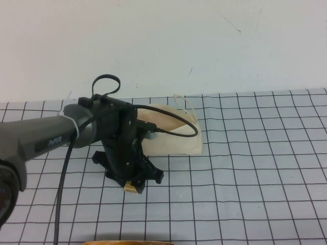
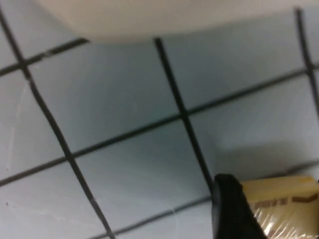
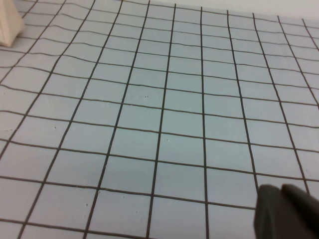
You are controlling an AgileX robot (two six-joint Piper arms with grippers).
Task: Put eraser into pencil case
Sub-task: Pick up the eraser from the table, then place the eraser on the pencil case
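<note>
Left gripper [image 1: 132,187] down at mat, clamped on eraser [image 2: 286,204] — just near of pencil case [image 1: 176,138], ready to lift. Right gripper [image 3: 288,215] parked — grip unclear.

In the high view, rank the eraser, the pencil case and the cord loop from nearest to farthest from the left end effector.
1. The eraser, at the tips of the left end effector, low on the grid mat.
2. The pencil case, just behind it, toward the wall.
3. The cord loop, at the case's far end.

The right end effector shows only in its own wrist view.

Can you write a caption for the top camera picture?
Left tool down at the eraser, beside the case.
</note>
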